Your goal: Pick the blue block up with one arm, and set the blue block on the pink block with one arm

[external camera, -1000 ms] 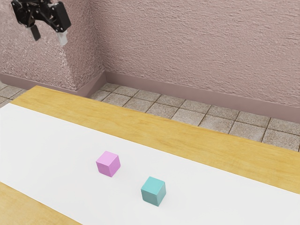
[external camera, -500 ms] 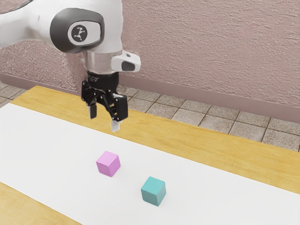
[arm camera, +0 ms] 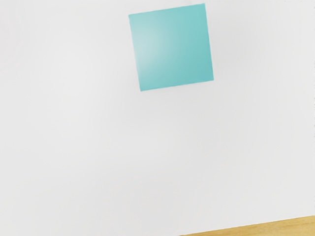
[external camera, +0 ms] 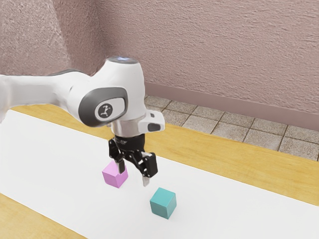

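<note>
Pincer: my black two-finger pincer [external camera: 133,173] hangs wide open, holding nothing, low over the white surface [external camera: 50,164].
Blocks: small teal-blue cube [external camera: 163,202] and small pink cube [external camera: 112,177] sit either side of it.

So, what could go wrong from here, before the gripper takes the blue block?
1. The open gripper hangs very near the pink block; moving sideways, a finger may knock it.
2. In the wrist view the blue block looks slightly turned and is not yet under the hand; descending unaligned, the fingers may push it rather than grip it.
</note>
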